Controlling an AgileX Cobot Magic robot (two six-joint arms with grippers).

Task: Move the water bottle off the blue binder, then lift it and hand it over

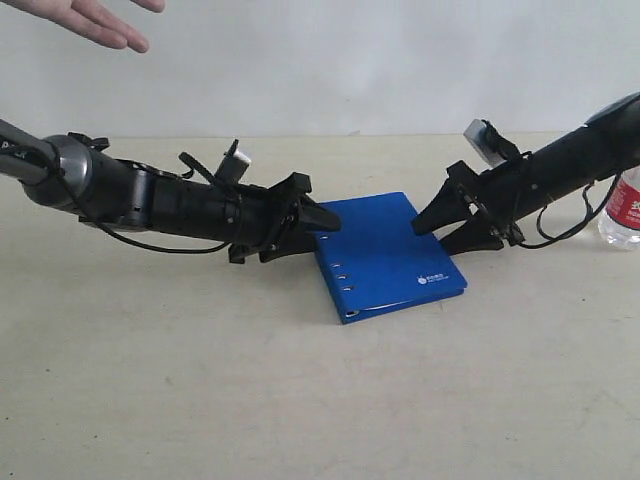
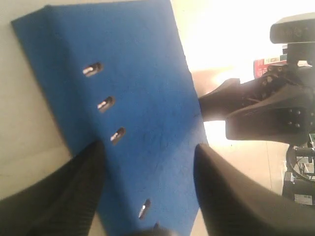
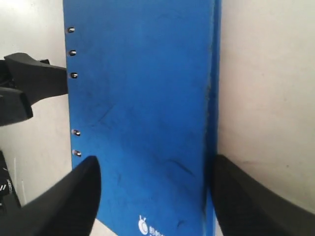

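The blue binder (image 1: 385, 255) lies flat on the table with its slotted spine toward the left arm and a white logo (image 3: 145, 226) near one corner. Nothing rests on top of it. The water bottle (image 1: 622, 208), clear with a red-and-white label, stands on the table at the far right, behind the right arm and partly cut off by the frame edge. My left gripper (image 1: 312, 240) is open at the binder's spine edge, with the binder (image 2: 133, 98) between its jaws (image 2: 147, 147). My right gripper (image 1: 430, 240) is open over the opposite edge, straddling the binder (image 3: 142, 98) (image 3: 155, 160).
A person's open hand (image 1: 100, 22) reaches in at the top left, above the left arm. The beige table (image 1: 300, 400) runs wide in front of the binder. A pale wall stands behind.
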